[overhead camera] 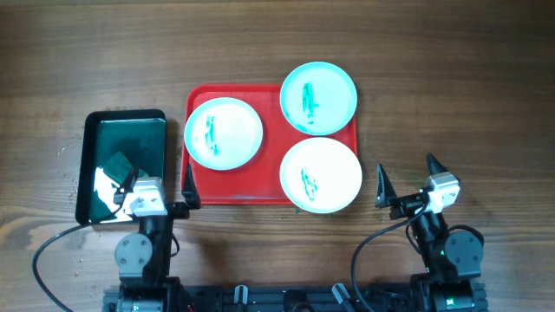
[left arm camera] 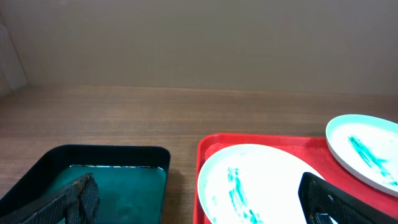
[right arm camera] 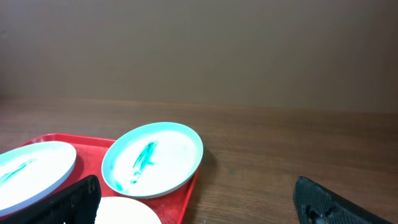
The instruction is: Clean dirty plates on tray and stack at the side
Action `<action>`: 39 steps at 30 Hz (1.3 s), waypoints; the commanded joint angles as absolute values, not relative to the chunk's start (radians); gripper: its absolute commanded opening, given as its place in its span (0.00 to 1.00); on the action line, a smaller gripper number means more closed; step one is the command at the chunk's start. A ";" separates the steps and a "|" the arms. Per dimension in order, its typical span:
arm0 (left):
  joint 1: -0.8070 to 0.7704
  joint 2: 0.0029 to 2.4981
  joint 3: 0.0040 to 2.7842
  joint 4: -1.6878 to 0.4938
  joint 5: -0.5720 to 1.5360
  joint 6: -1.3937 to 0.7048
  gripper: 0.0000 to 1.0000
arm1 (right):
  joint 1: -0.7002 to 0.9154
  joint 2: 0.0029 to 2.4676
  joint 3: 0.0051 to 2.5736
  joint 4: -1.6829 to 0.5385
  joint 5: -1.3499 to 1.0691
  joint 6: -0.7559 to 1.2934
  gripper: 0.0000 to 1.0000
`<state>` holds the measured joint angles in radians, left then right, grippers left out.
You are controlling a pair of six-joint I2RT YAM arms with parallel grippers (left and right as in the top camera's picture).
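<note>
Sitting on the tray (overhead camera: 198,100), three plates (overhead camera: 224,133) beyond left pincer (overhead camera: 151,178) and right pincer (overhead camera: 406,168).

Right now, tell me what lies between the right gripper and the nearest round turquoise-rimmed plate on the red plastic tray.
Only bare wooden table, seen in the overhead view, separates the right gripper from that plate.
</note>
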<state>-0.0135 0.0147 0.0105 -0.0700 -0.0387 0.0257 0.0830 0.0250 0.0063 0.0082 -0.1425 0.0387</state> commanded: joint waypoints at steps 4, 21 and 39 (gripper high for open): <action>-0.018 0.007 0.006 -0.073 0.011 0.038 1.00 | 0.088 0.024 0.005 0.012 -0.161 0.028 1.00; -0.018 0.007 0.006 -0.073 0.010 0.038 1.00 | 0.088 0.024 0.005 0.012 -0.161 0.028 1.00; -0.018 0.007 0.006 -0.072 0.007 0.052 1.00 | 0.088 0.025 0.005 0.009 -0.130 0.029 1.00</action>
<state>-0.0132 0.0147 0.0105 -0.0711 -0.0078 0.0261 0.0826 0.0250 0.0063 0.0082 -0.1371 0.0387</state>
